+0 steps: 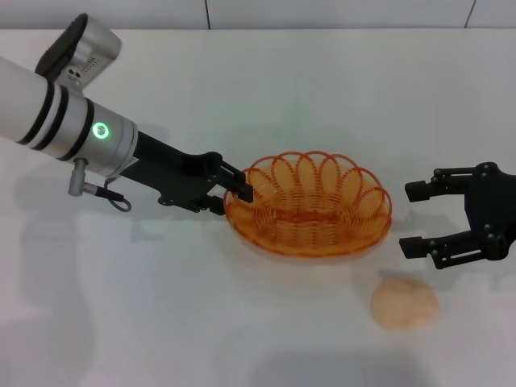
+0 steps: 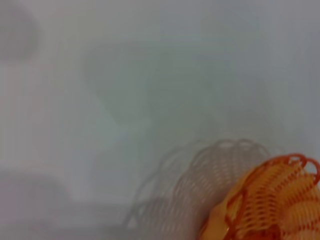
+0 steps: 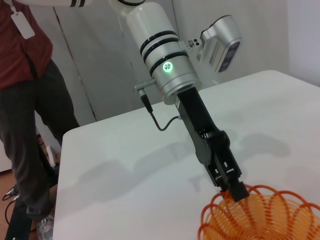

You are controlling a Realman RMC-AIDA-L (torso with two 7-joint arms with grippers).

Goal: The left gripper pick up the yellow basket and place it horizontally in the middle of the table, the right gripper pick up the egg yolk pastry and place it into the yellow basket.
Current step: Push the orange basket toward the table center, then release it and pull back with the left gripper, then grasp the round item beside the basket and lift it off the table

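Yellow basket (image 1: 309, 205): mid-table (image 1: 242, 339), left gripper (image 1: 239, 192) apparently pinched on its nine-o'clock rim. Egg yolk pastry (image 1: 404, 302): five o'clock of basket, apart. Right gripper (image 1: 416, 219): three o'clock, agape, empty. Risk: light wire basket shifting on release.

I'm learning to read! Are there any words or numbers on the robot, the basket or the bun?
No readable words or numbers anywhere.
The left gripper, yellow basket and egg yolk pastry: no writing.
White tag on the person's red shirt: no writing can be made out.
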